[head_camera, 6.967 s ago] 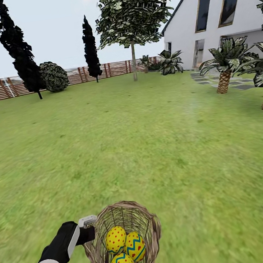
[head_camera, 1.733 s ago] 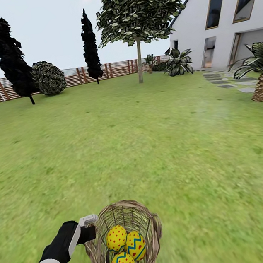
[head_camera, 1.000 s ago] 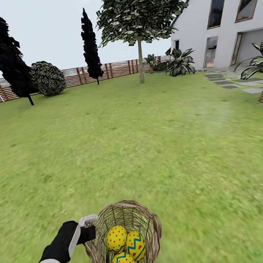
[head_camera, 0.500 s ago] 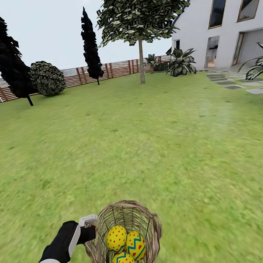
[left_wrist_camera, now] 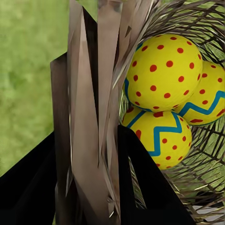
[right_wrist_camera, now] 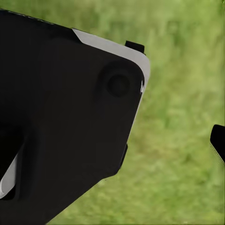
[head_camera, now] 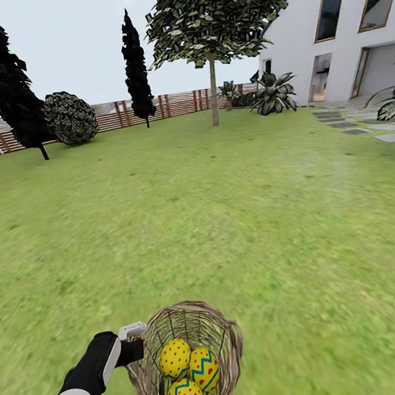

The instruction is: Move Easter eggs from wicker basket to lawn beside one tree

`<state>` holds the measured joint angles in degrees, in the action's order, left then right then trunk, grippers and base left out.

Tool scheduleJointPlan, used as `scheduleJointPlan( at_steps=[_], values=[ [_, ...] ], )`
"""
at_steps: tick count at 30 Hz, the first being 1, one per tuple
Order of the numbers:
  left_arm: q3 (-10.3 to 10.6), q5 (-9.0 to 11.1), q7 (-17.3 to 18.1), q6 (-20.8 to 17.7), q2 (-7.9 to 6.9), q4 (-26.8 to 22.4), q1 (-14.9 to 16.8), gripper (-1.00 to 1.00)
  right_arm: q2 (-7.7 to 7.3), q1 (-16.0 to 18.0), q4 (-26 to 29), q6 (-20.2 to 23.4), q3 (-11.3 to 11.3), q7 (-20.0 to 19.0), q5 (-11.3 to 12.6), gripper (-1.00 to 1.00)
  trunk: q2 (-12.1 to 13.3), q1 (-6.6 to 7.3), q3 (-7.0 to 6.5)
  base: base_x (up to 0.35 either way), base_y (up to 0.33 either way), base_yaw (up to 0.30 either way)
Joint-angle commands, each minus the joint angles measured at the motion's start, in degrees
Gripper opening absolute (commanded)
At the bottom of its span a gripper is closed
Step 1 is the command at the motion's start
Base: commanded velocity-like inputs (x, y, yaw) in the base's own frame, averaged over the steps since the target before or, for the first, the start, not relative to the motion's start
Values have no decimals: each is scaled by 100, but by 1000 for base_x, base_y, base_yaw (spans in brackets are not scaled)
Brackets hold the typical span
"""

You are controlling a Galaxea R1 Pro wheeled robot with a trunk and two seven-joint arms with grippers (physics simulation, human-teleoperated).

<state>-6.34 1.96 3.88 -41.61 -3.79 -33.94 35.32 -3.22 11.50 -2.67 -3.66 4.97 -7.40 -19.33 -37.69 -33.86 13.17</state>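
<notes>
While carrying the wicker basket (head_camera: 186, 362) above the lawn (head_camera: 225, 218), I am keeping my left pincer (head_camera: 131, 343) clamped on its rim at the left side; in the left wrist view the dark fingers (left_wrist_camera: 140, 183) are sitting either side of the woven wall (left_wrist_camera: 93, 117). All three Easter eggs (head_camera: 188, 375) are lying inside the basket, touching one another: a dotted one at far left, a zigzag one at right, another zigzag one nearest me. Far ahead, right of centre, the tree (head_camera: 212, 88) is standing on the grass, well apart from the basket. Two dark cypresses (head_camera: 135, 68), a round bush (head_camera: 71, 118) and a slatted fence (head_camera: 172, 104) are lining the far edge; a white house (head_camera: 337, 27) is at far right. Right pincer: dark housing (right_wrist_camera: 70, 117) over grass; open or together, I cannot tell.
</notes>
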Motion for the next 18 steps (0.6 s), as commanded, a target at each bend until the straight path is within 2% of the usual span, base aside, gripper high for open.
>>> scheduleJointPlan(
  at_steps=[1,18],
  values=[
    [-21,68,16,-32,1,-8,2,-100,-3,11,-23,-38,48,-7,-44,100,-7,-5,8,325,103,0],
    [-20,68,16,-32,1,-8,1,-100,-3,11,-23,-38,48,-7,-44,100,-7,-5,8,325,103,0]
  ],
)
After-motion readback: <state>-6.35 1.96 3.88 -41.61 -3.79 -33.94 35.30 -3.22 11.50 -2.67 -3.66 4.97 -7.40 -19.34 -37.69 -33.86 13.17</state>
